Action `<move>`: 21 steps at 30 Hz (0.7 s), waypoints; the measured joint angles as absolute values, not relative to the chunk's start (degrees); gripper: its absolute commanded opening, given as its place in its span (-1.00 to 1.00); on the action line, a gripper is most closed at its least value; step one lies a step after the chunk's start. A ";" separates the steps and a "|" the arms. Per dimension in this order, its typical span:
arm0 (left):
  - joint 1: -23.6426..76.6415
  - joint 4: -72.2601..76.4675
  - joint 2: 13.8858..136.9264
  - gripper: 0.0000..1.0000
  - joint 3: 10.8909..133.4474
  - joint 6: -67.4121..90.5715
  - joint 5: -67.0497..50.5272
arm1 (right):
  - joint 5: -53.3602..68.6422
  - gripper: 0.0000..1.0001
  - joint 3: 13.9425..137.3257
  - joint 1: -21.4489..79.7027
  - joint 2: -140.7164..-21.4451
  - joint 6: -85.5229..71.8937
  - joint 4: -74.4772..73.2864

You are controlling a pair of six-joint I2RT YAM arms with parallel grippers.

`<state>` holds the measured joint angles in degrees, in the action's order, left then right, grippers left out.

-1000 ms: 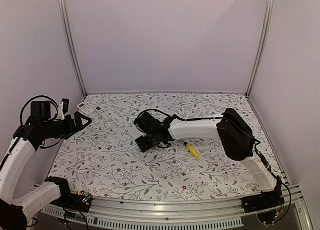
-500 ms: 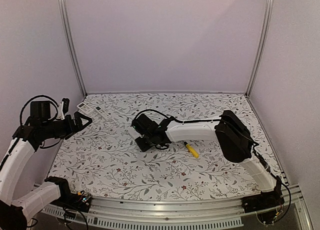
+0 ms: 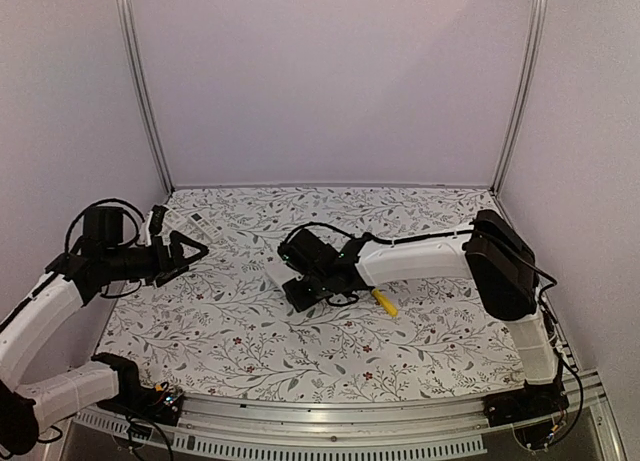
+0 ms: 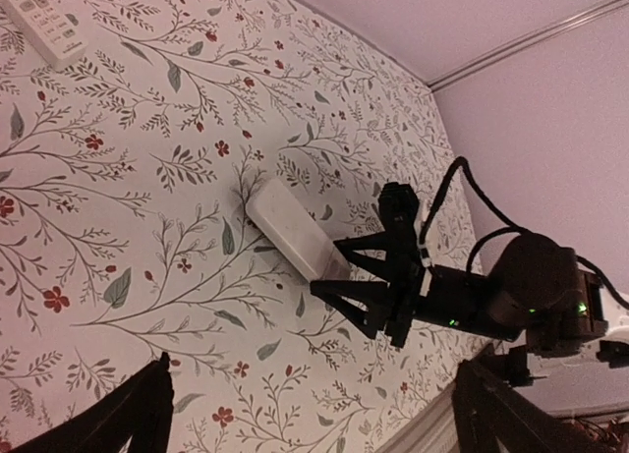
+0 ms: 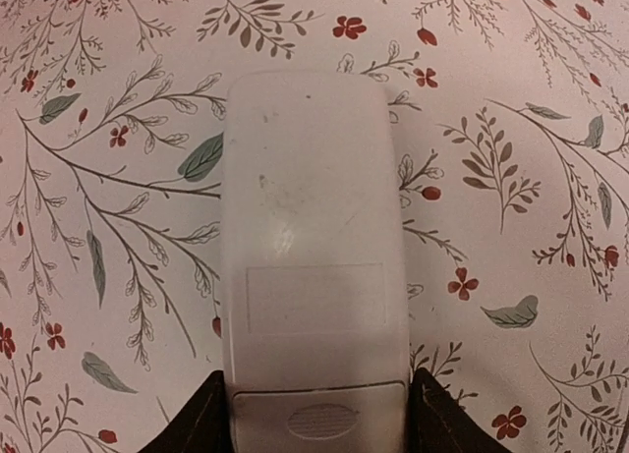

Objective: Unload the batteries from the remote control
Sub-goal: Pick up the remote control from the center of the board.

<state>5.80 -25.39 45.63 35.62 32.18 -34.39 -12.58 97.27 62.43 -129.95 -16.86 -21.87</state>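
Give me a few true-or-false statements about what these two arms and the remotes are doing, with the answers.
1. The right gripper has its fingers on both sides of one end of a white remote. True.
2. That remote lies buttons-up. False: its plain back faces up, with the battery cover on.
3. The left gripper holds a battery. False: it is open and empty.
4. A yellow-handled screwdriver lies on the table beside the right arm. True.
5. A second remote lies buttons-up elsewhere on the table. True.
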 measured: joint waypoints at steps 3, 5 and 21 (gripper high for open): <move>10.13 -21.96 49.32 0.96 34.48 34.87 -35.31 | -11.79 -0.06 93.01 62.83 -125.29 -18.11 -20.95; 13.39 -19.40 52.51 0.96 34.44 36.82 -35.24 | -11.57 -0.07 90.54 63.16 -122.15 -18.63 -20.08; 33.26 2.55 63.51 0.98 33.69 56.38 -28.53 | -8.36 -0.06 70.41 67.18 -99.48 -14.68 -12.73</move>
<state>33.26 2.55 63.51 33.69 56.38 -28.53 -8.36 70.41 67.18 -99.48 -14.68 -12.73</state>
